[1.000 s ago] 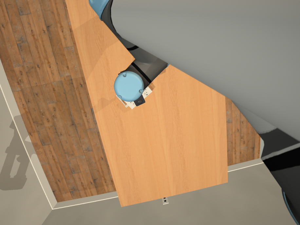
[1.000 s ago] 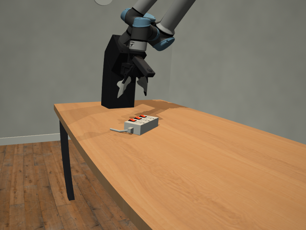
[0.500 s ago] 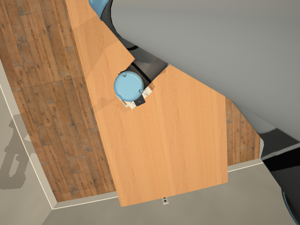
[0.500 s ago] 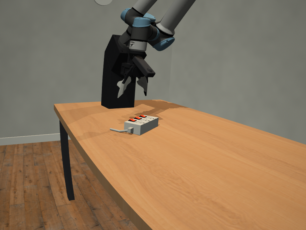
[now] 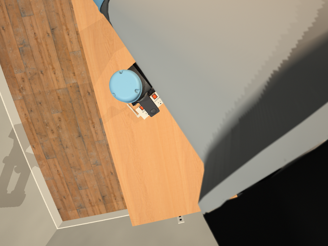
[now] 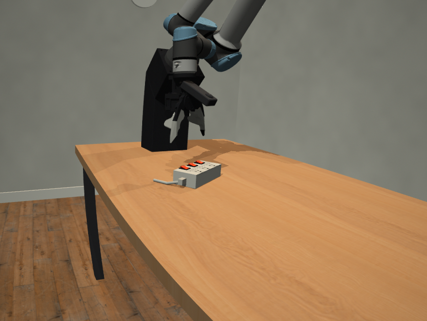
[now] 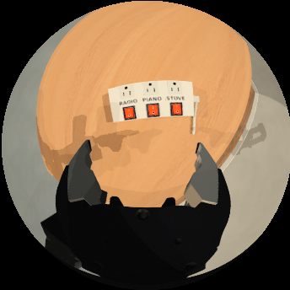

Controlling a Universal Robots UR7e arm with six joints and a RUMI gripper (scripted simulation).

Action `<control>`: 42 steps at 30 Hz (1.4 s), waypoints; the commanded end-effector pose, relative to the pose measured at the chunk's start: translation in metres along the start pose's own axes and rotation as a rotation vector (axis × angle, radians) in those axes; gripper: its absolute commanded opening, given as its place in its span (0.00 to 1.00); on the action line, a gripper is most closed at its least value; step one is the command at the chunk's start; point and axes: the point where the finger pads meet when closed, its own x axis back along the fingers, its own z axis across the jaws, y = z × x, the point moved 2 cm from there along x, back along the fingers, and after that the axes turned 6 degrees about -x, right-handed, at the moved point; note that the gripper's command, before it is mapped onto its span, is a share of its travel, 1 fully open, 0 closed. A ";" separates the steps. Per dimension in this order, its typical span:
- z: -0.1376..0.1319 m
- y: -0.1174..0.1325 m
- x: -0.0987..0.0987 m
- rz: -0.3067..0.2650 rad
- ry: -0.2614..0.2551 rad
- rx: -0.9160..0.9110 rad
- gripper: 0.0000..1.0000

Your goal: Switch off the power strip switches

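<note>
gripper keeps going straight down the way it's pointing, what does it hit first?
Probably bare table, not the power strip. In the wrist view the strip sits ahead of the open gripper, beyond the fingertips, with wood between them. Depth is unclear, so a slight forward tilt could bring it onto the switches instead.

Bare room: grey walls (image 6: 327, 86), plank floor (image 6: 41, 259), one wooden table (image 6: 276, 241).
</note>
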 end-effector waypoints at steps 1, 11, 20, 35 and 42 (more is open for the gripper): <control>0.007 -0.012 -0.002 0.118 -0.009 0.112 1.00; 0.013 -0.019 0.000 0.189 0.002 0.182 1.00; 0.011 -0.019 0.000 0.189 0.001 0.182 1.00; 0.011 -0.019 0.000 0.188 0.001 0.181 1.00; 0.011 -0.019 0.000 0.188 0.001 0.181 1.00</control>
